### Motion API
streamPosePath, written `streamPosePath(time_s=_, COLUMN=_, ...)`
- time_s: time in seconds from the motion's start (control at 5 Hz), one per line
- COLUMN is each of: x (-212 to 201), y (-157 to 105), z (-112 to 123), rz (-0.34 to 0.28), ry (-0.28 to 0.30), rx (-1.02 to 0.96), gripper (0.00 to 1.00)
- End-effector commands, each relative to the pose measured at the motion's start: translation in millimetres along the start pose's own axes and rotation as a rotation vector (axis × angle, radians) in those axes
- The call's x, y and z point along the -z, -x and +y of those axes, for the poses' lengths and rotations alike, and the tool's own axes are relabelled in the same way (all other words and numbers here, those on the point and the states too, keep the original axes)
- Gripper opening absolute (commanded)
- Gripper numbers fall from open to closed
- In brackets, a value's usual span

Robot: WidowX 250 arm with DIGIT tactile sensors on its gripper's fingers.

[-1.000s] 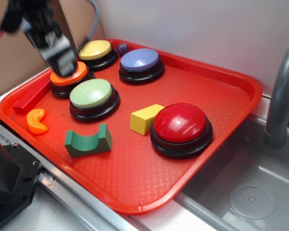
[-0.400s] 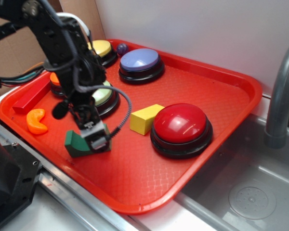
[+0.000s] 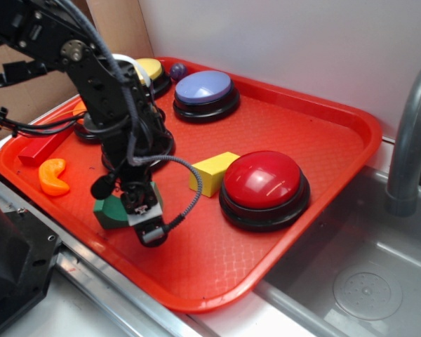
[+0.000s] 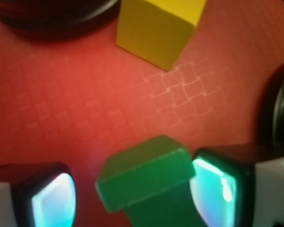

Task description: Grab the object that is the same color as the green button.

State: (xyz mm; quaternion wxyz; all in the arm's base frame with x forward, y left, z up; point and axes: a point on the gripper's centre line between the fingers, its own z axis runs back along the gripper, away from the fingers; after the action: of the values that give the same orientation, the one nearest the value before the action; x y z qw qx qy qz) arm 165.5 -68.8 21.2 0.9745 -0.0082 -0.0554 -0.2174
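Tray (image 3: 316, 119): red plastic, waffle-textured floor, raised rim. Red button (image 3: 263, 181): glossy dome on black round base. Green button (image 3: 161, 140): mostly hidden behind the arm. Gripper (image 4: 132, 198): jaws spread, straddling the block, right pad (image 4: 213, 189) touching it, left pad (image 4: 52, 201) apart; not clamped. Yellow block (image 3: 212, 173): matte, rectangular. Block (image 4: 144, 177): dark green, matte, hollow-topped, at tray's front left.

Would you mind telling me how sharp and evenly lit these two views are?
Exterior view: evenly lit and mostly sharp, with soft glare on the red button. Wrist view: close and soft-focused; the green block and yellow block have blurred edges, the end effector pads glow cyan, and the corners darken.
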Motion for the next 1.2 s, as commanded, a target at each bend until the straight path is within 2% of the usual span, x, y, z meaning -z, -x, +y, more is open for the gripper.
streamPosePath(time_s=0.0, x=5, y=-2, z=0, rz=-0.011, ry=-0.021, rx=0.018, gripper=0.60)
streamPosePath(time_s=0.2, x=5, y=-1, z=1, rz=-0.030, ry=-0.007, rx=0.039, gripper=0.00)
streamPosePath(time_s=0.6, x=-3, y=-6, z=0, rz=-0.006, ry=-0.013, rx=0.010, gripper=0.00)
streamPosePath(time_s=0.8, x=-25, y=-16, z=-2, rz=0.060, ry=-0.076, rx=-0.070, gripper=0.00)
streamPosePath(time_s=1.0, x=-58, y=-24, z=7, rz=0.041, ry=-0.071, rx=-0.242, gripper=0.00)
